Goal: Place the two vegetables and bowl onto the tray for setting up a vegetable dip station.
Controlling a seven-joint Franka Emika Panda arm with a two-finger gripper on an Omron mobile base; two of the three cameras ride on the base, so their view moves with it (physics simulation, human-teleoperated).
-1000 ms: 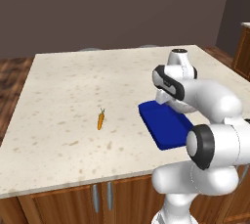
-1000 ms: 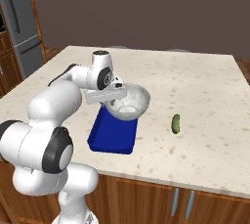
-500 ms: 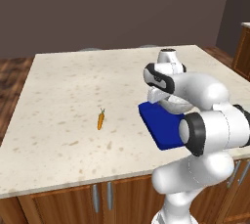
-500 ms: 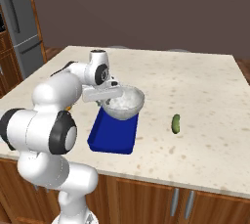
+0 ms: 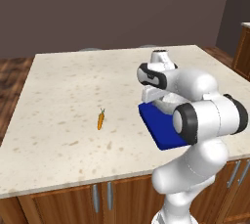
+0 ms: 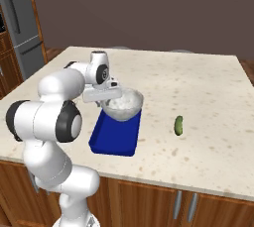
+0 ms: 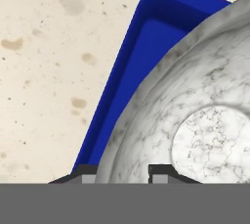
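Clamping the near rim of the bowl [image 7: 195, 115], the pincer [image 7: 124, 170] has one dark tip on each side of the rim wall at the bottom edge of the hand view, so it is clenched on the bowl. In the right base view the bowl [image 6: 122, 104] sits at centre left, over the far end of the tray [image 6: 114, 135]; whether its base touches the tray floor I cannot tell.

The tray's long axis runs from lower left to upper right in the right base view, and in the left base view the tray [image 5: 158, 124] lies right of centre, running from upper left to lower right. The carrot [image 5: 100, 120] lies left of centre in the left base view, its long axis nearly upright in the frame, green top pointing up. The cucumber [image 6: 178, 125] lies right of centre in the right base view, also upright in the frame, well apart from the tray on the desk [image 6: 208, 97].

Compared with a second ago, the arm has raised its elbow and the bowl has shifted a little toward the left of the right base view. Carrot and cucumber have not moved.

The arm hides most of the bowl [image 5: 168, 101] in the left base view, and part of the tray. The hand view cuts off the bowl at the right and shows one corner of the tray [image 7: 146, 42].
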